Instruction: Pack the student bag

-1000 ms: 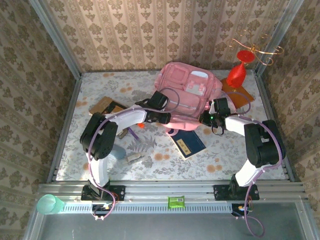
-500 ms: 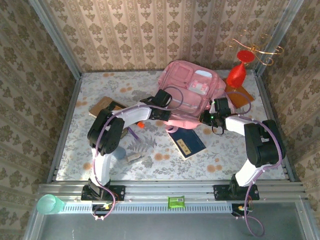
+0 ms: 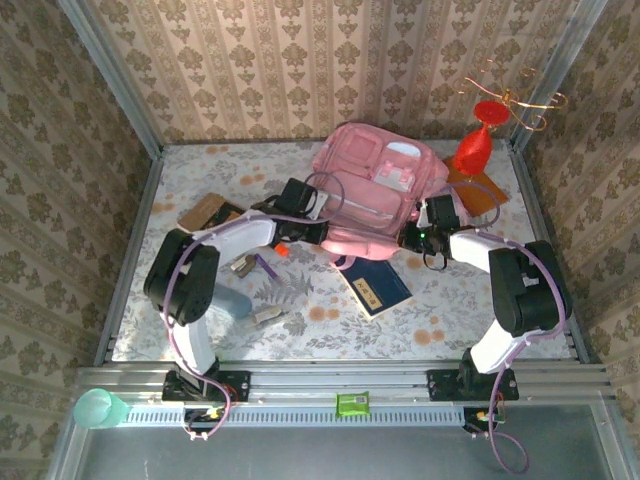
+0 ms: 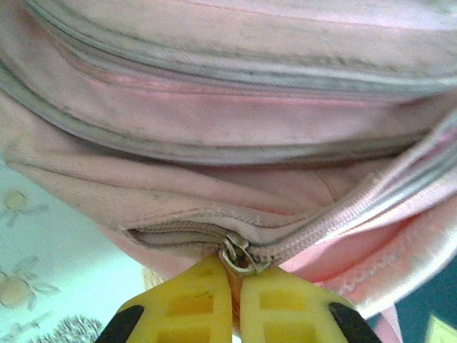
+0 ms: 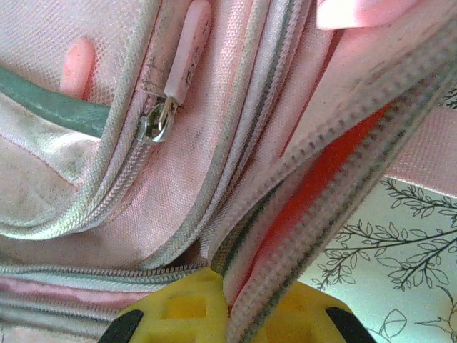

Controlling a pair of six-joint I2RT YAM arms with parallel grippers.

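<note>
The student bag (image 3: 375, 190), large and pink, lies at the back middle of the table. My left gripper (image 3: 323, 234) is at its near left edge. In the left wrist view the yellow fingers (image 4: 187, 304) are shut on the metal zipper pull (image 4: 239, 256) of the bag (image 4: 214, 107), with the zip open to the right of it. My right gripper (image 3: 406, 241) is at the bag's near right corner. There its fingers (image 5: 178, 307) are shut on the bag's zipper edge (image 5: 285, 243), whose reddish lining shows in the gap.
A blue book (image 3: 376, 286) lies just in front of the bag. A brown notebook (image 3: 206, 212) lies to the left, with a purple pen (image 3: 268, 268), a small orange piece (image 3: 282, 250) and a pale cup (image 3: 232, 300) nearby. A red vase (image 3: 472, 148) stands at the back right.
The left gripper has shut on the zipper pull, and the left arm's elbow has swung to the left. The right arm has stayed put on the bag's edge.
</note>
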